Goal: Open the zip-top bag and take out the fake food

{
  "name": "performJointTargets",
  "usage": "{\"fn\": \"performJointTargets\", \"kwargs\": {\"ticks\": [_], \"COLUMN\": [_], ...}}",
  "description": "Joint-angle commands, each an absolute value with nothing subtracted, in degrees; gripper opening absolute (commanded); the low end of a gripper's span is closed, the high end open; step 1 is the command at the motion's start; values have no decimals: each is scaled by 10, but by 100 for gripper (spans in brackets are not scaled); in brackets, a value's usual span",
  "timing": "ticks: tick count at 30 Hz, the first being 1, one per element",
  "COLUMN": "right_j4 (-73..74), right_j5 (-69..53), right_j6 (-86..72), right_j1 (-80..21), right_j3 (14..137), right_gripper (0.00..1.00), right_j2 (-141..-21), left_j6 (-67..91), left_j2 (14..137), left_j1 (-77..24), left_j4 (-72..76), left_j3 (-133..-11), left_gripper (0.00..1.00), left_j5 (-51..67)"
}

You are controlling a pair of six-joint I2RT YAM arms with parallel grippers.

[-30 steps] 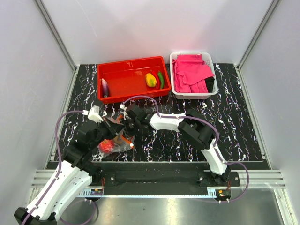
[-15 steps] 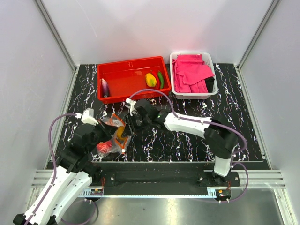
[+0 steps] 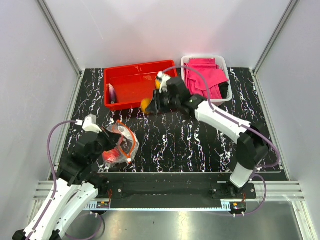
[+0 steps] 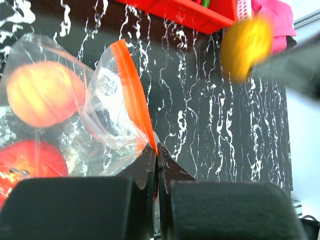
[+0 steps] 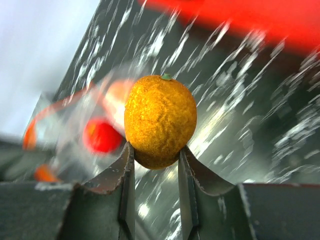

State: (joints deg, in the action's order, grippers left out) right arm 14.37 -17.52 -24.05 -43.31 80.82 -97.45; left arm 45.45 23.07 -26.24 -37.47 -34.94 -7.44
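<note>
The zip-top bag (image 3: pixel 121 145), clear with an orange-red zip strip (image 4: pixel 132 107), lies at the front left of the table, mouth gaping. My left gripper (image 4: pixel 156 150) is shut on the bag's zip edge. Inside the bag I see fake food: a yellow-orange fruit (image 4: pixel 44 94) and a red round fruit (image 4: pixel 27 162). My right gripper (image 5: pixel 154 152) is shut on an orange (image 5: pixel 160 117), held in the air by the front wall of the red tray (image 3: pixel 120 70). From above the orange (image 3: pixel 145 104) shows just before that wall.
A purple eggplant (image 3: pixel 112 93) lies at the left end of the red tray. A white basket (image 3: pixel 186 95) of pink cloths (image 3: pixel 202 77) stands right of the tray. My right arm stretches diagonally across the table's middle.
My right gripper has carried the orange out of the bag, up and away to the red tray's front wall. The left gripper kept its grip on the bag, which shifted slightly.
</note>
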Motion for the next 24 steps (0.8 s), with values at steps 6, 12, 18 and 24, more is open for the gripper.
{"fn": "performJointTargets", "kwargs": {"ticks": [6, 12, 18, 24], "right_j4": [179, 200, 277, 326], "right_j5": [-77, -70, -61, -56], "right_j6": [-142, -131, -107, -103], "right_j1": [-366, -338, -330, -330], "right_j3": [1052, 1215, 1365, 1406], "right_gripper": [2, 6, 23, 58], "right_j2": [-1155, -1292, -1413, -1451], "left_j6": [402, 378, 370, 378], "left_j2": [240, 243, 268, 287], "left_j1": [-264, -264, -264, -264], "left_j4": [-346, -336, -305, -274], "left_j3": [-388, -390, -388, -387], "left_gripper": [0, 0, 0, 0], "left_j5": [-72, -62, -35, -12]}}
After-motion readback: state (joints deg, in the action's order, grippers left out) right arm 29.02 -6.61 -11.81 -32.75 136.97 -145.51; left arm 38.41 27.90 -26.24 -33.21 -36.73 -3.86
